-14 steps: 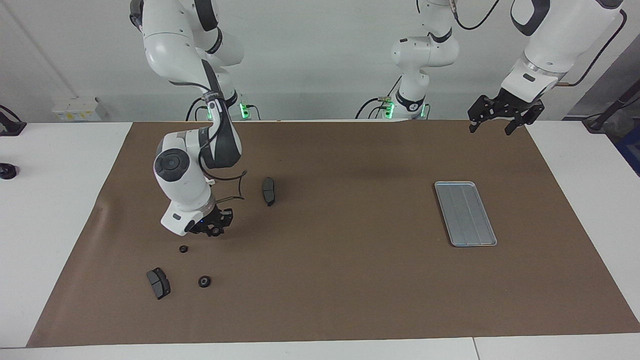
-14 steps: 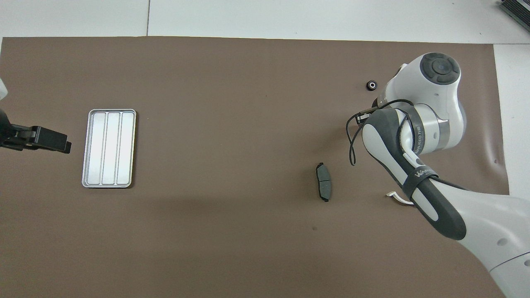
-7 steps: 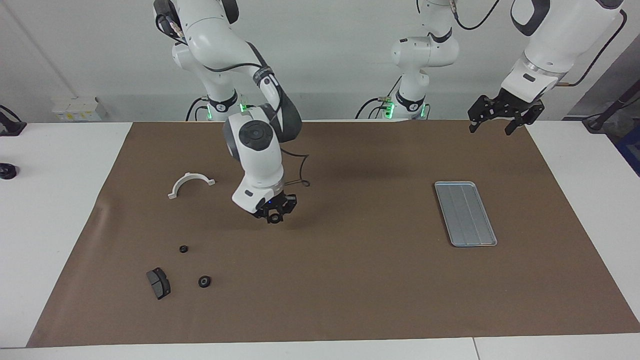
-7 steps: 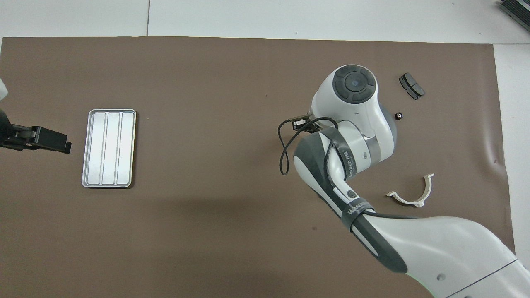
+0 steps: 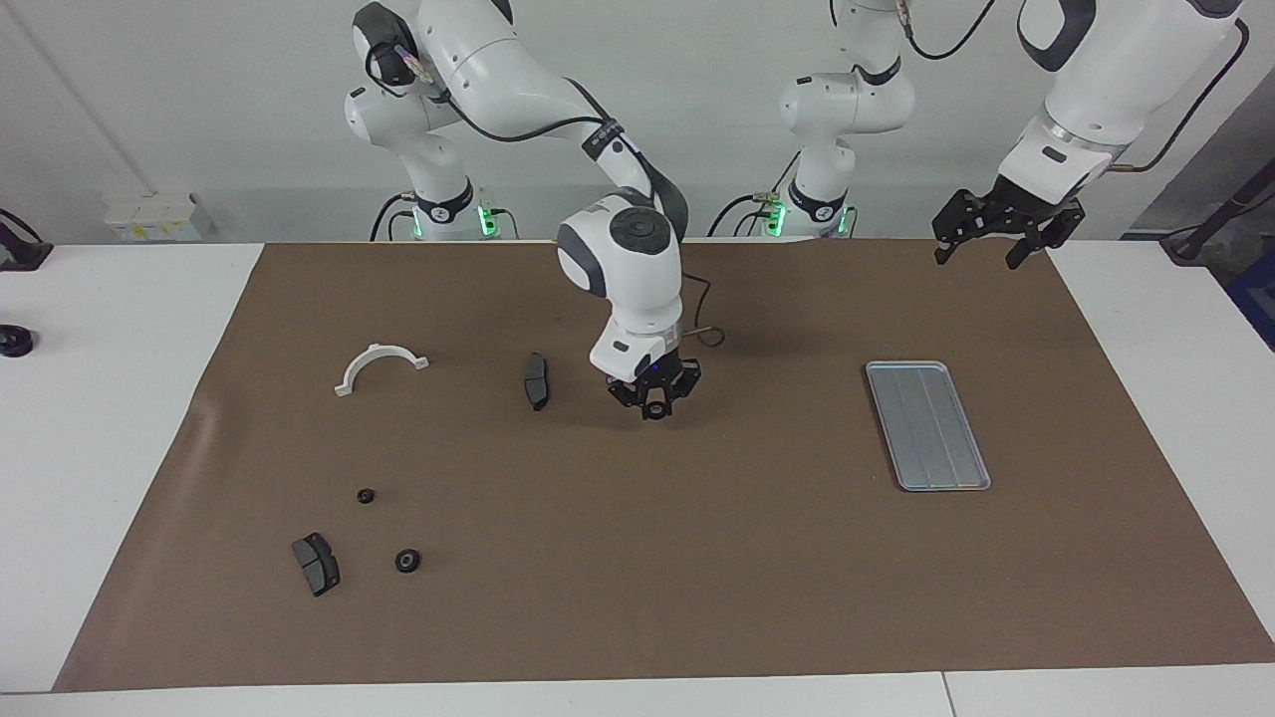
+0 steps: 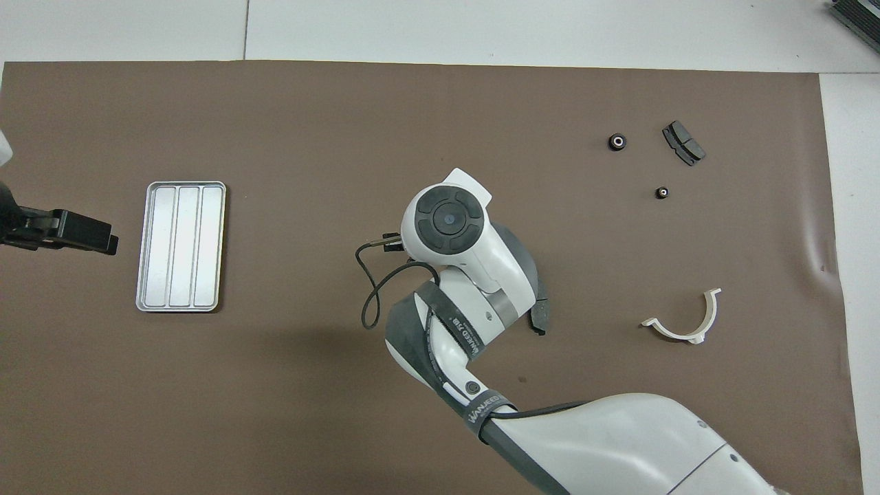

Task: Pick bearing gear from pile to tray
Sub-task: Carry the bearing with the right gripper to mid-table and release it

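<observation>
The right gripper (image 5: 655, 406), clamped on a small black bearing gear (image 5: 654, 410), hangs over bare mat between pile and tray (image 5: 927, 425); a shallow pinch risks dropping it short, while the left gripper (image 5: 1001, 231) waits, fingers apart.

matt brown paper-like sheet (image 5: 697, 558) on smooth white table (image 5: 110, 418), satin silver metal tray (image 5: 927, 425) with ridges, glossy white plastic half-ring bracket (image 5: 380, 365), matt dark grey pads (image 5: 316, 563)

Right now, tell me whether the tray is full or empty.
Empty. The tray shows only bare ridged metal in both views; the right hand holds a gear over the mat.
</observation>
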